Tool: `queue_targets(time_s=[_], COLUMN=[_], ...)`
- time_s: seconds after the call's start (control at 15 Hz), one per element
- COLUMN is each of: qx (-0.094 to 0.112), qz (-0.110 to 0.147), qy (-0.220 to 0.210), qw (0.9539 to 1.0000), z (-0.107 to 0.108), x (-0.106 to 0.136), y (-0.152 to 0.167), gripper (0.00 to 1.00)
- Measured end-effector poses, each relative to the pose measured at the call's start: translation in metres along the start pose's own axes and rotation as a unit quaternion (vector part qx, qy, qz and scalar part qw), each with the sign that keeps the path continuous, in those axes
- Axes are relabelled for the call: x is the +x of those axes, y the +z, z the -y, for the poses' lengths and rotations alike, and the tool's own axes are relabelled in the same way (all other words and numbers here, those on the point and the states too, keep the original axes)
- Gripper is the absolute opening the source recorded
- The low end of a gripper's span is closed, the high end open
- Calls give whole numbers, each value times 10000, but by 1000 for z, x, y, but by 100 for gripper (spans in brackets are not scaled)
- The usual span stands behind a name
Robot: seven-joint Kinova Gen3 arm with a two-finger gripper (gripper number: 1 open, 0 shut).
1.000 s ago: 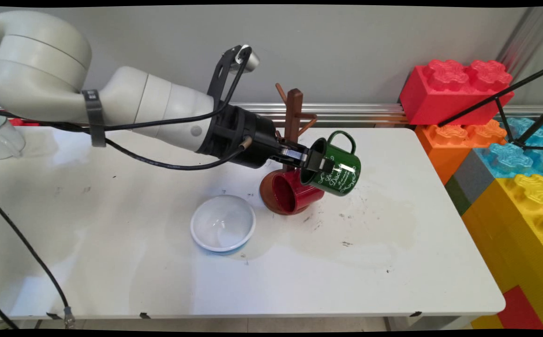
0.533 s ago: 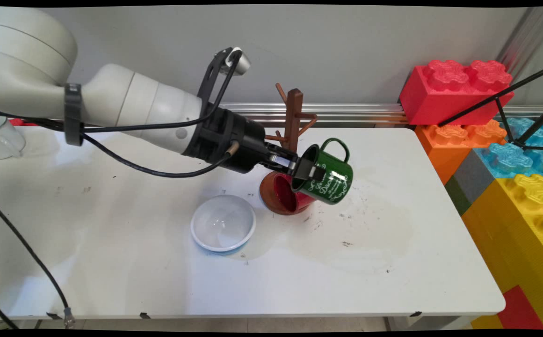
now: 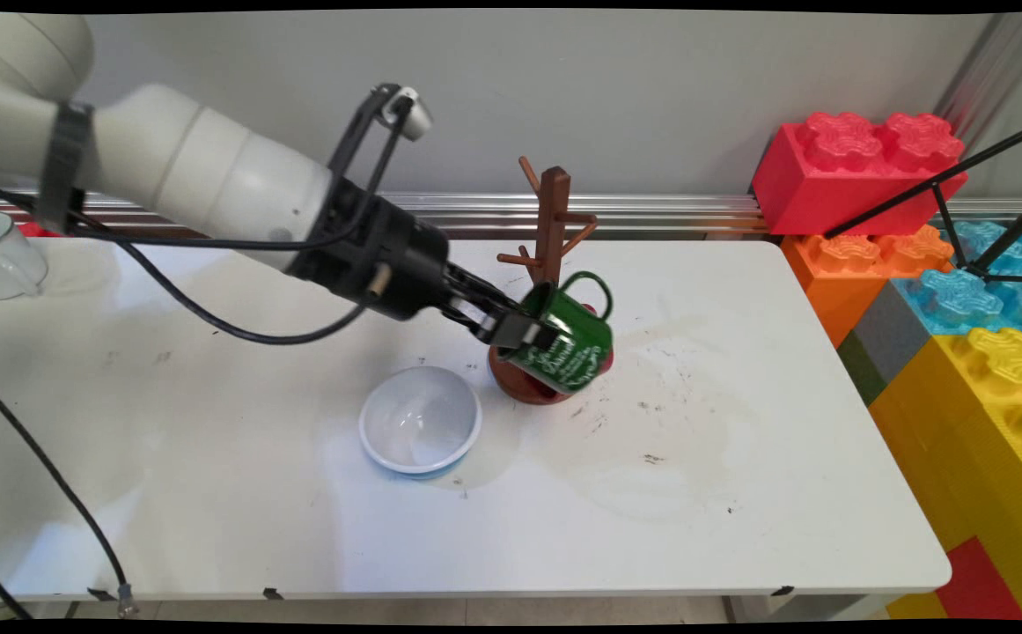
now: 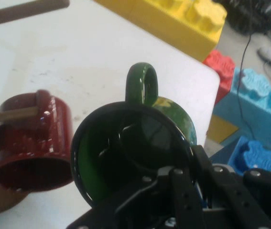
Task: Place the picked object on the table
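White table [image 3: 739, 528] runs back to a grey wall, with big toy blocks [image 3: 986, 370] stacked off its right end. Reaching in from the left, the gripper [image 3: 526, 333] is clamped on a green mug [image 3: 572, 343], pinching its wall at the rim. The mug hangs tilted in the air, mouth toward the hand and handle up. It is just in front of the rack [image 3: 553, 211] and over the red mug [image 4: 35, 143] hanging on a low peg.

A rim pinch like this looks off-centre, so I judge that slow, steady motion suits it, with clearance kept from the pegs and the red mug.

The bowl [image 3: 420, 421] sits near, to the left. The green mug is glossy, dark inside, with white lettering.
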Motion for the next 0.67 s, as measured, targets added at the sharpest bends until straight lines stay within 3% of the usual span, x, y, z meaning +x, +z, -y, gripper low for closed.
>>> queue_targets(time_s=[0.27, 0.67], qx=[127, 377], qz=[365, 802], qy=[379, 800], qw=[9985, 9928], z=[9, 29], x=[6, 14], y=[-30, -69], gripper=[0, 0])
